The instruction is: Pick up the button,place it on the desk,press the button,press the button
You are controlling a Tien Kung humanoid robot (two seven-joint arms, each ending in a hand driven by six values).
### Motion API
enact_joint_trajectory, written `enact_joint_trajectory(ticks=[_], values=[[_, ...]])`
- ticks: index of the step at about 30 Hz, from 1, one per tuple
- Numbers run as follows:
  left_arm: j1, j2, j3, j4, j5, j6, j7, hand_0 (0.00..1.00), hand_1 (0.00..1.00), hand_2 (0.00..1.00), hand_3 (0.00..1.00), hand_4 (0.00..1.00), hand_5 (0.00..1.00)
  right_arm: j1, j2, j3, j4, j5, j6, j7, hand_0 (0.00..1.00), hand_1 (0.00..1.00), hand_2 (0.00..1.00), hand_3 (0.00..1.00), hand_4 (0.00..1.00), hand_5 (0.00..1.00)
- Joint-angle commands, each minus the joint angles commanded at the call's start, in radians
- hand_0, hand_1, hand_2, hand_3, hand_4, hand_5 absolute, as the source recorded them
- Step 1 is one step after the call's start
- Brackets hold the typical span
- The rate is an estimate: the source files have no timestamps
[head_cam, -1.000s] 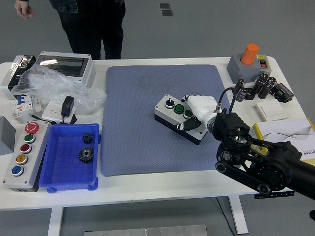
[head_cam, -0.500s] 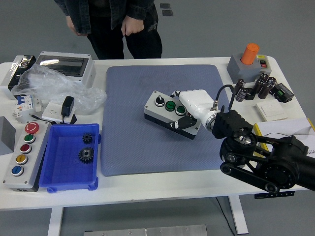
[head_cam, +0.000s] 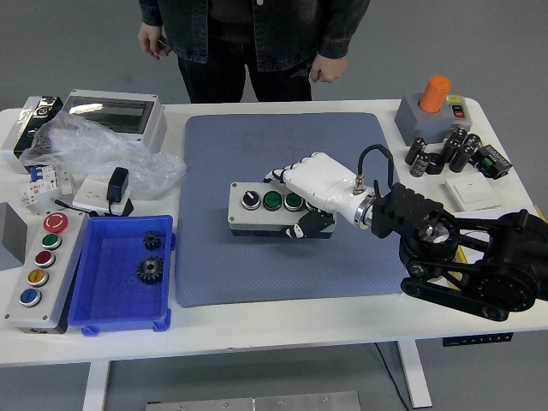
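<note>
A white tabletop [head_cam: 257, 330] seen from above carries a blue-grey mat [head_cam: 282, 248] across its middle. Above the mat is a grey button box [head_cam: 261, 211] with a black knob and two green buttons along its top, held level near the mat's centre. The robot's right hand [head_cam: 315, 190], white with five fingers on a black arm that enters from the right edge, is closed around the right end of the button box, fingers over its far side and thumb against its near side. The left arm is out of view. Left of the mat sits a blue bin [head_cam: 120, 274] holding two small black gears [head_cam: 150, 257], and beside it a long grey control box [head_cam: 38, 270] with red, green, yellow and blue buttons. Behind these lie a crumpled clear plastic bag [head_cam: 94, 154] and a grey enclosure [head_cam: 116, 116] with a clear lid. At the far right corner stands a grey base with an orange cylinder [head_cam: 435, 92], with dark capacitors [head_cam: 441, 154] near it. A person [head_cam: 257, 38] in a dark jacket stands at the far side, both hands hanging free of the tabletop.
</note>
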Motion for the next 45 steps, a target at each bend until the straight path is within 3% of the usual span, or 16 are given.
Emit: enact_joint_trajectory(ticks=[3, 4, 9, 10, 27, 45], values=[[-0.002, 0.000, 0.000, 0.000, 0.000, 0.000, 0.000, 0.664, 0.692, 0.616, 0.641, 0.644, 0.349, 0.008, 0.004, -0.015, -0.028, -0.013, -0.012, 0.026, 0.579, 0.636, 0.579, 0.373, 0.669, 0.002], [-0.002, 0.000, 0.000, 0.000, 0.000, 0.000, 0.000, 0.664, 0.692, 0.616, 0.642, 0.644, 0.349, 0.010, 0.005, -0.020, -0.036, -0.018, -0.016, 0.032, 0.693, 0.689, 0.661, 0.381, 0.630, 0.037], [-0.003, -0.001, 0.000, 0.000, 0.001, 0.001, -0.001, 0.664, 0.692, 0.616, 0.642, 0.644, 0.349, 0.015, 0.015, -0.037, -0.080, -0.015, -0.028, 0.060, 0.693, 0.689, 0.661, 0.381, 0.630, 0.037], [-0.003, -0.001, 0.000, 0.000, 0.001, 0.001, -0.001, 0.665, 0.692, 0.617, 0.642, 0.645, 0.351, 0.015, 0.018, -0.041, -0.091, -0.014, -0.033, 0.067, 0.731, 0.707, 0.678, 0.382, 0.617, 0.032], [-0.003, 0.000, 0.002, 0.000, 0.000, 0.002, -0.001, 0.665, 0.692, 0.617, 0.642, 0.646, 0.352, 0.014, 0.043, -0.080, -0.164, -0.007, -0.075, 0.092, 0.743, 0.712, 0.687, 0.385, 0.582, 0.002], [-0.003, 0.000, 0.000, 0.001, 0.001, 0.003, -0.002, 0.664, 0.691, 0.617, 0.642, 0.647, 0.354, 0.008, 0.050, -0.084, -0.191, 0.003, -0.058, 0.094, 0.736, 0.709, 0.696, 0.411, 0.604, 0.002]])
